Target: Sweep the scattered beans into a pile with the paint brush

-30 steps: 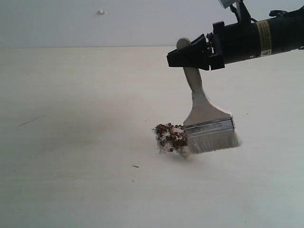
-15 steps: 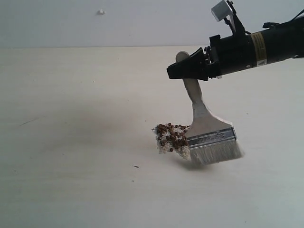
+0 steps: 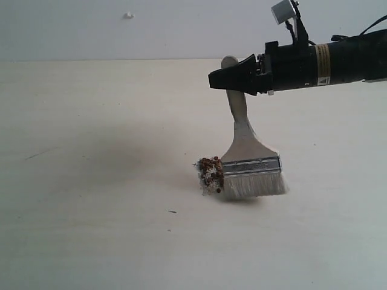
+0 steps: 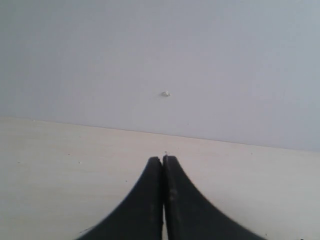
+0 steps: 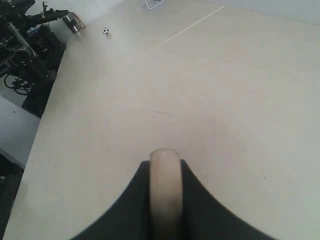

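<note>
The paint brush (image 3: pixel 250 164) stands nearly upright on the pale table, its off-white bristles touching the surface. My right gripper (image 3: pixel 225 77) is shut on the top of its wooden handle (image 5: pixel 165 190). The beans (image 3: pixel 211 173) form a small dark reddish-brown heap mixed with whitish grit, partly hidden behind the brush. In the right wrist view only the handle's end between the black fingers (image 5: pixel 129 210) shows; the beans and bristles are hidden there. My left gripper (image 4: pixel 163 159) is shut with nothing in it, facing the far wall, and is outside the exterior view.
A short dark speck (image 3: pixel 173 211) lies on the table in front of the heap. A small white bump (image 3: pixel 128 15) sits on the back wall. The right wrist view shows the table's far edge with dark equipment (image 5: pixel 30 45) beyond it and a small ball (image 5: pixel 105 31).
The brush has shifted a little left, now hiding the right part of the heap. My right gripper shifted slightly left with the handle, which now stands more upright.
</note>
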`<state>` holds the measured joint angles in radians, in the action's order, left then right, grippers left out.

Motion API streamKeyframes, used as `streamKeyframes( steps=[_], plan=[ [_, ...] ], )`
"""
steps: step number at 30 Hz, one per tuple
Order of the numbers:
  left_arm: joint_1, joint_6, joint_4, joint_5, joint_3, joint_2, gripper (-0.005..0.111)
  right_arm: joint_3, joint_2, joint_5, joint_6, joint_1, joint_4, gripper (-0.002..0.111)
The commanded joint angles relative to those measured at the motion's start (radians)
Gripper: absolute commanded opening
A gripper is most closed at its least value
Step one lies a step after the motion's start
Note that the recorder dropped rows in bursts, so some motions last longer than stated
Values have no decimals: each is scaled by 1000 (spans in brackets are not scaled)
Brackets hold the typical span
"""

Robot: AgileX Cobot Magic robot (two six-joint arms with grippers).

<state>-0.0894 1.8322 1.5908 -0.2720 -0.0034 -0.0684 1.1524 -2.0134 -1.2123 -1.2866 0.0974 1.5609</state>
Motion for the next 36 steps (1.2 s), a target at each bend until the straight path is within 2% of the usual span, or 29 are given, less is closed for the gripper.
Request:
streamKeyframes(
  steps=[1,6,8,11,12,17,27,36],
  plan=[
    [0,-1,2,-3,3,4,0,1,26,-9,-1,-5,-20,0],
    [0,-1,2,-3,3,4,0,1,212,-9,-133,-33,-18,0],
    [0,-1,2,-3,3,4,0,1,285,-8,-287,-76,31,0],
    [0,-1,2,-3,3,4,0,1,330,113,-536,-122,184,0],
    [0,-1,2,-3,3,4,0,-6,332,117,-586,-135,184,0],
    [0,-1,2,-3,3,4,0,-60,274,105,-600,-156,184,0],
    [0,-1,2,-3,3,4,0,-68,56,259,-602,-156,184,0],
    [0,-1,2,-3,3,4,0,-68,31,438,-644,-156,184,0]
  ],
)
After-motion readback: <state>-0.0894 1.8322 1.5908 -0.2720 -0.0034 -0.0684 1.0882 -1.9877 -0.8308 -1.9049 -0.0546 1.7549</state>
